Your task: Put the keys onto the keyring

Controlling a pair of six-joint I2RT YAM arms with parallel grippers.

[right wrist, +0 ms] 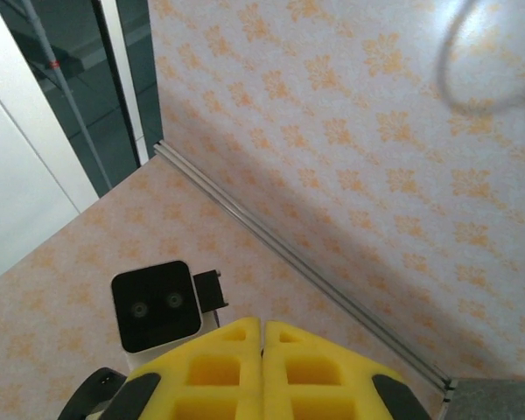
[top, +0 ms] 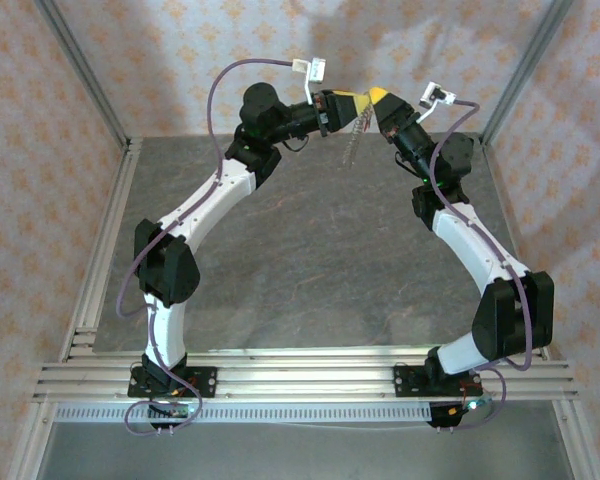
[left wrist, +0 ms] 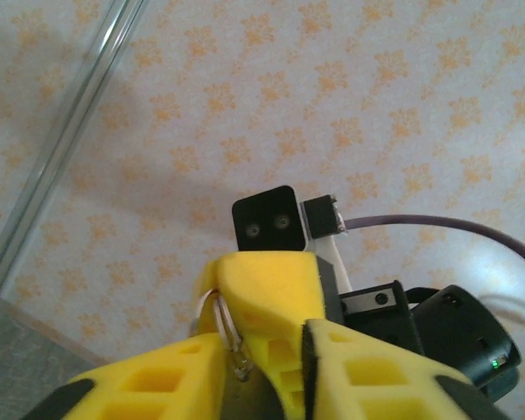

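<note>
1. High over the far edge of the table point(top: 310, 260), close to the patterned back wall point(top: 280, 40), the keyring point(left wrist: 215, 317) hangs in the air where the two grippers meet.
2. In the left wrist view its thin metal loop lies against the side of the right gripper's yellow fingers point(left wrist: 271, 284), just inside the left gripper's finger point(left wrist: 171, 376).
3. A short beaded chain point(top: 352, 138) dangles straight down from the meeting point, free of the tabletop.
4. The right gripper point(right wrist: 262, 325) has its fingers pressed flat together. Whether they pinch the ring cannot be told.
5. The left gripper point(top: 348, 103) stands partly spread, with a narrow gap between its fingers, and the tips of the right gripper sit at that gap.
6. Both arms arch inward from their bases, leaving a broad stretch of grey tabletop between them.
7. Slanted metal posts point(top: 80, 65) point(top: 528, 65) mark the back corners, well apart from the grippers.
8. A rail point(top: 105, 250) runs along the left edge, and crossbars point(top: 300, 375) close the near edge.
</note>
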